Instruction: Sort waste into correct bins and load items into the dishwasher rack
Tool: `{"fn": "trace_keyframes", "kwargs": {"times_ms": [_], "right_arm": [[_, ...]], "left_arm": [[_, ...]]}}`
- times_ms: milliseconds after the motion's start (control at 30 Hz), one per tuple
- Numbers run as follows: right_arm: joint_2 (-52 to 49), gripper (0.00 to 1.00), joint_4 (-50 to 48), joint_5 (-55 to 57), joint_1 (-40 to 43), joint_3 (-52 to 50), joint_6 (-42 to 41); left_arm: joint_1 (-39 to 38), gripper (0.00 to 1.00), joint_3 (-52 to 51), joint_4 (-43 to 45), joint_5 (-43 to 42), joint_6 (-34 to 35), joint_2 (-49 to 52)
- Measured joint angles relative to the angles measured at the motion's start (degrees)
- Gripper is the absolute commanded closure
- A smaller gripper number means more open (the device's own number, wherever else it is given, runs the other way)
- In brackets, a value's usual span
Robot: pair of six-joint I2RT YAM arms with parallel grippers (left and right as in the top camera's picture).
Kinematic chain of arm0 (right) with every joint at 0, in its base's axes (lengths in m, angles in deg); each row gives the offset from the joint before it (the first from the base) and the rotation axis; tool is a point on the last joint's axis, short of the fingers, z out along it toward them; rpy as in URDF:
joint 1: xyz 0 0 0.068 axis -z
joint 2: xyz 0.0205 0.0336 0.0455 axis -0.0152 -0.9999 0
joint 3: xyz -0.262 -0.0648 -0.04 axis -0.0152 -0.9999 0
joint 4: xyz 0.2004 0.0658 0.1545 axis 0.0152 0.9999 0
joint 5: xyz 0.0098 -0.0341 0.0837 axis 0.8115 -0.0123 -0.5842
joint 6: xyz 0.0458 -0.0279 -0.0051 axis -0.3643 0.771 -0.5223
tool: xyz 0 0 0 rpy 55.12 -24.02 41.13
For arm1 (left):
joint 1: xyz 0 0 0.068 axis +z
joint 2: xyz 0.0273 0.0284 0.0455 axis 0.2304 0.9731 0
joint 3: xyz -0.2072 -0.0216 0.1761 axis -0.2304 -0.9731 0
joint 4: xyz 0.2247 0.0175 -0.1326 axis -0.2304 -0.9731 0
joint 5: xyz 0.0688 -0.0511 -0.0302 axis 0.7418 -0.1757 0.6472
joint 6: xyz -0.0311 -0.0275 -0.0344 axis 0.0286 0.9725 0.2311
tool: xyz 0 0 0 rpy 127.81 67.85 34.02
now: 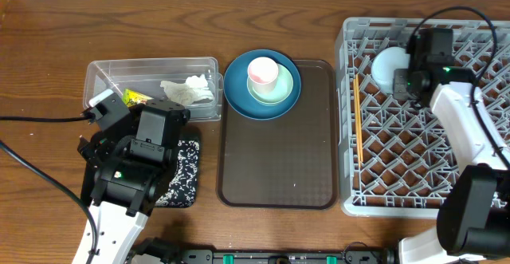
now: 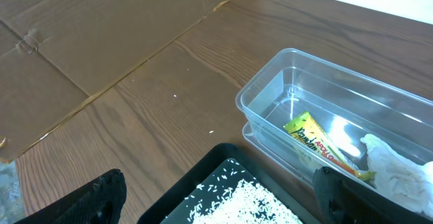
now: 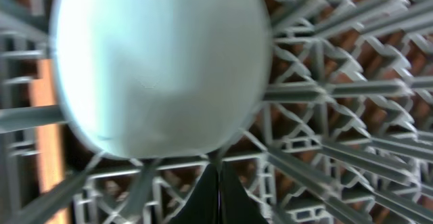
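Right gripper is sitting nearest its wrist camera, jaws pressed together with nothing between them. It is hovering just beside the pale blue-white bowl without gripping it. That bowl is resting on the pegs of the dishwasher rack, which is taking up the worktop's right edge; the bowl is at the rack's end toward the far edge. Wooden chopsticks are lying along the rack's inner wall; I cannot tell whether both are there.

Loading is looking like the step in hand, bowl placement apparently still being adjusted. Next move is probably calling for the right arm to stay at the bowl, spread its jaws and adjust it in the rack. Toward the far edge's middle the pink cup is sitting in the pale green bowl on the dark blue plate, at the far end of the brown tray.

Left gripper is hanging wide and empty just left of the black tray of rice grains, near the left-front corner. The snack wrapper and tissue are lying in the clear tub.
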Motion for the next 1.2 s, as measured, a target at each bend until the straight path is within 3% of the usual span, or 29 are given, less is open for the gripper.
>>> {"fn": "trace_keyframes", "kwargs": {"times_ms": [567, 833, 1033, 1200], "right_arm": [[9.7, 0.95, -0.7, -10.0, -2.9, 6.1, 0.0], [2.4, 0.9, -1.9, -9.9, -2.8, 6.0, 2.5], [-5.9, 0.93, -2.3, -4.7, -2.6, 5.9, 3.3], [-6.8, 0.91, -1.9, 1.2, -0.7, 6.0, 2.2]], "left_arm": [[0.0, 0.09, 0.0, 0.0, 0.0, 0.0, 0.0], [0.0, 0.09, 0.0, 0.0, 0.0, 0.0, 0.0], [0.0, 0.09, 0.0, 0.0, 0.0, 0.0, 0.0], [0.0, 0.09, 0.0, 0.0, 0.0, 0.0, 0.0]]}}
